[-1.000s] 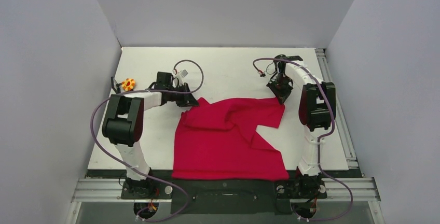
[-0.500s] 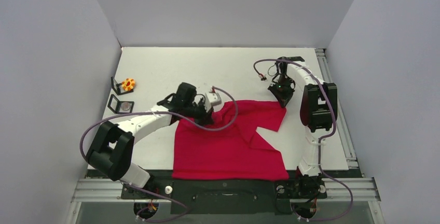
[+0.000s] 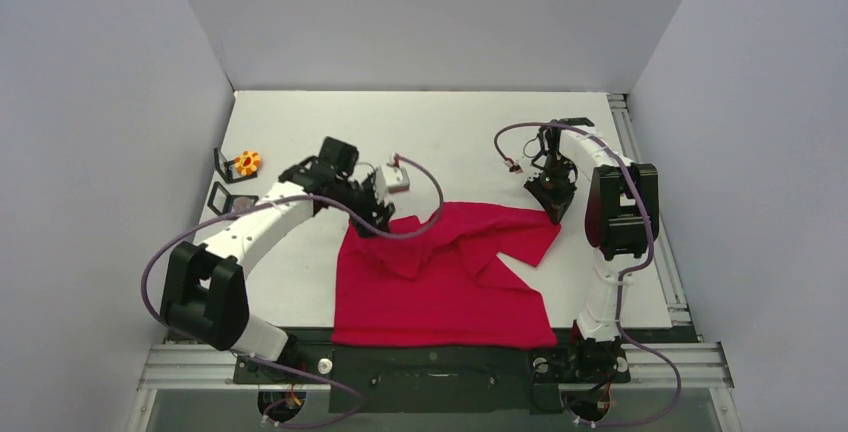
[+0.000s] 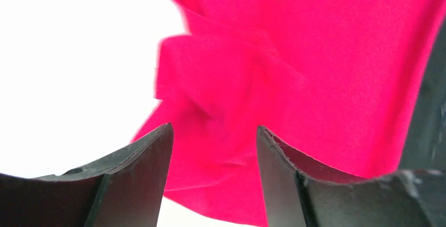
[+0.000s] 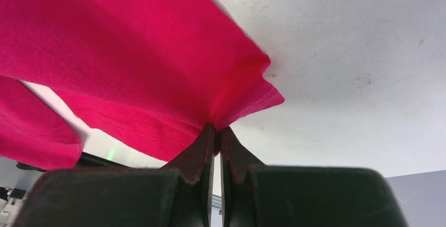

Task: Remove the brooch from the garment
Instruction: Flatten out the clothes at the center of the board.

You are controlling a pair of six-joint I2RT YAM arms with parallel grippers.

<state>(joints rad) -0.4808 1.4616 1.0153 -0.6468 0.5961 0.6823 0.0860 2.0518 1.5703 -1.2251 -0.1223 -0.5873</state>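
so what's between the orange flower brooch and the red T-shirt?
Top view: the left arm crosses the white table between orange flower brooch and red T-shirt.

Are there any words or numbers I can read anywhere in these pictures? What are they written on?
No text can be read in any view.
The red T-shirt shows plain cloth: no print, and no label in view.
The little orange and yellow thing on the table is too small to tell if it bears writing.

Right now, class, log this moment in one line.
left hand: open over plain red fabric T-shirt | right hand: shut on its corner
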